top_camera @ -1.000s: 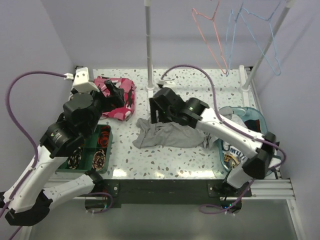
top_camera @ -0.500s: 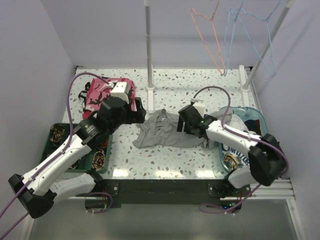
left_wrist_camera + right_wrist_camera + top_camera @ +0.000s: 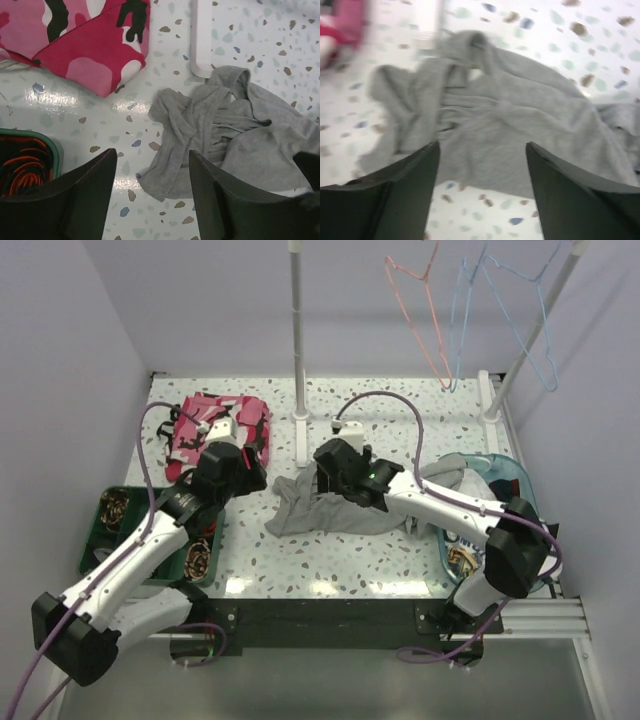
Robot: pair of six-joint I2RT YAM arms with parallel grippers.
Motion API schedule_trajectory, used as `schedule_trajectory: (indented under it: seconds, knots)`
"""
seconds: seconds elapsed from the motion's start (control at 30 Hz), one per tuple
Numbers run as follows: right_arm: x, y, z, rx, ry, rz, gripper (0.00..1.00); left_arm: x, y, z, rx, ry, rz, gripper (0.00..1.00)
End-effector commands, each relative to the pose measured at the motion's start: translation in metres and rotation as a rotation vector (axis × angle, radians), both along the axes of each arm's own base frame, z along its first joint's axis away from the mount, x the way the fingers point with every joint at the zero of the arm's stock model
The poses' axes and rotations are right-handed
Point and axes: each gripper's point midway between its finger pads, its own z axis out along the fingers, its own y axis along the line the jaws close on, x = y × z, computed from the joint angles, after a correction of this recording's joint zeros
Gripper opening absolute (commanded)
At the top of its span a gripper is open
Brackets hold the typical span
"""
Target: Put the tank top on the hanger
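Lying crumpled — tank top, hanger well apart

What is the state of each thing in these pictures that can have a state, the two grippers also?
tank top: crumpled on the table, not held
hanger: hanging up, bare
light blue hangers: hanging up, bare
left gripper: open, holding nothing
right gripper: open above the tank top, holding nothing
patterned garment: lying loosely folded on the table

Matt, soft grey cloth of the tank top against the glossy, smooth speckled worktop; the hanger is thin pink-red wire.
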Motion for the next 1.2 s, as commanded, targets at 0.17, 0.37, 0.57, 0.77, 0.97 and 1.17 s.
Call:
schedule_trajectory:
  seconds: [0.17, 0.37, 0.57, 0.77, 0.97, 1.17]
  knots:
    - [0.019, 0.075, -0.048, 0.166, 0.15, 0.154, 0.25, 0.047, -0.026, -0.047, -0.192, 0.094, 0.016, 0.46]
    - [0.039, 0.084, -0.073, 0.248, 0.208, 0.166, 0.4, 0.061, -0.032, -0.093, -0.16, 0.186, 0.053, 0.49]
    - [0.04, 0.086, -0.091, 0.25, 0.222, 0.167, 0.51, 0.065, -0.034, -0.121, -0.126, 0.22, 0.071, 0.57]
    - [0.034, 0.083, -0.097, 0.259, 0.231, 0.154, 0.46, 0.068, -0.034, -0.134, -0.125, 0.227, 0.088, 0.56]
    - [0.034, 0.089, -0.106, 0.272, 0.252, 0.164, 0.44, 0.069, -0.038, -0.147, -0.125, 0.242, 0.075, 0.49]
    - [0.036, 0.099, -0.102, 0.286, 0.256, 0.182, 0.42, 0.066, -0.04, -0.149, -0.143, 0.249, 0.065, 0.38]
